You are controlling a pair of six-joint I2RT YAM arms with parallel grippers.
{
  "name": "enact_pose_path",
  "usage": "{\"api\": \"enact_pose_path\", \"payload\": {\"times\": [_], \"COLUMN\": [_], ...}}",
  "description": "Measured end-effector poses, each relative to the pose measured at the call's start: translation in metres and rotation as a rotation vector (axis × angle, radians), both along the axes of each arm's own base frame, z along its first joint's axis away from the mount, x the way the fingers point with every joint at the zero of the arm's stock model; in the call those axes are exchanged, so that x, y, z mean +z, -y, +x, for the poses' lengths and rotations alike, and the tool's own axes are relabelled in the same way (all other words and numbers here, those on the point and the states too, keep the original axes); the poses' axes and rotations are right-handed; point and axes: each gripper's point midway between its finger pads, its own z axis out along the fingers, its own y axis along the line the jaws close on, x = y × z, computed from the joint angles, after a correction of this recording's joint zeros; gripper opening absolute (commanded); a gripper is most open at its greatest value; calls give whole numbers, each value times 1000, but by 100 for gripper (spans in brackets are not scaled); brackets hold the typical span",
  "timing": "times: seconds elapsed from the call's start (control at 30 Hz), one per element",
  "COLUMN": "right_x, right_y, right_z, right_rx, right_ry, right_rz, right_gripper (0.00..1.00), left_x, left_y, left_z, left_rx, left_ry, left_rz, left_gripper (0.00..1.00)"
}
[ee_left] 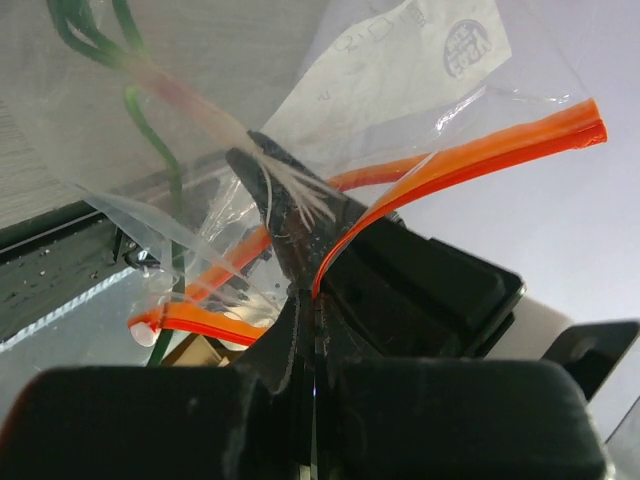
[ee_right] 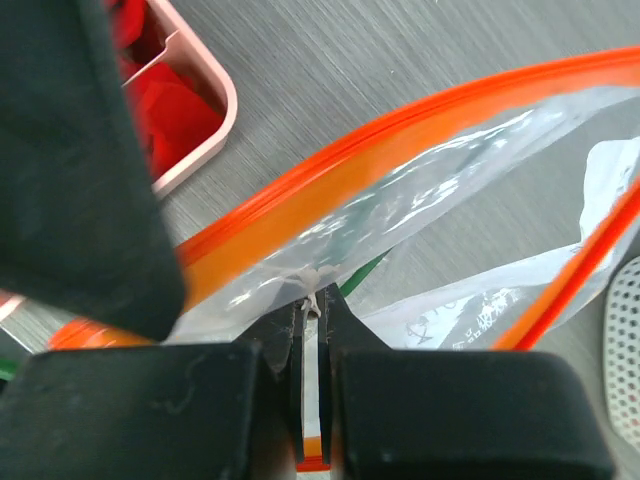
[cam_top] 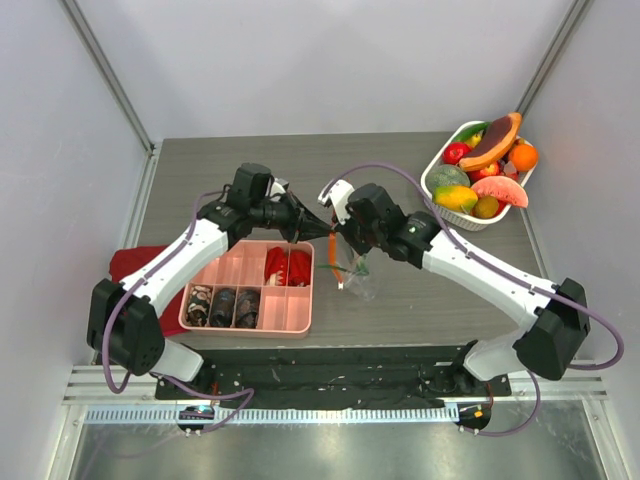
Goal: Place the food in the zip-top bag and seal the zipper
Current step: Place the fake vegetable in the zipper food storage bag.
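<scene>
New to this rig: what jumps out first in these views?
The clear crinkly plastic zip-top bag with its orange-red zipper strip, pinched mid-table between the left arm's fingers and the right arm's fingers. Next, glossy toy fruits heaped in a white oval basket at the far right corner; a pink compartment tray sits near left.

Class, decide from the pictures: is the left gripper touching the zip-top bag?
Touching. The left wrist view shows the left gripper shut, with the orange-red zipper strip of the zip-top bag pinched between its jaws.
</scene>
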Motion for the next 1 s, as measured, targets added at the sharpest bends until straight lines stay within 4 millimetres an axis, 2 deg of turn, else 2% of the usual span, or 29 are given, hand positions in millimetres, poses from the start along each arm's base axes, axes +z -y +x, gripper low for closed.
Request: {"api": "enact_pose_path", "payload": {"times": [0.17, 0.2, 0.3, 0.43, 0.57, 0.7, 0.87, 0.93, 1.0], "right_x": [-5, -7, -7, 5, 30, 63, 107, 118, 123], "right_y": [5, 6, 6, -1, -8, -8, -5, 0, -1], "right_z": [7, 7, 6, 1, 0, -11, -50, -71, -84], "right_rx": [-55, -64, -83, -57, -26, 38, 234, 312, 366], "right_ry": [-98, -119, -168, -197, -180, -134, -26, 15, 34], "right_rz": [22, 22, 34, 60, 110, 174, 290, 332, 352], "right_gripper": [2, 20, 57, 71, 73, 66, 58, 55, 54], "left_x": [0, 1, 2, 2, 0, -2, -6, -6, -6], "left_y": [-1, -2, -2, -3, -4, -3, 0, 0, 1], "left_z": [-2, -3, -4, -5, -6, -4, 1, 2, 2], "left_rx": [-9, -11, -16, -17, -14, -11, -3, -2, -2], "left_ry": [-4, -3, -2, -10, -27, -39, -55, -57, -55], "left_rz": [13, 16, 25, 32, 36, 36, 34, 33, 31], "left_gripper": [0, 0, 0, 0, 0, 0, 0, 0, 0]}}
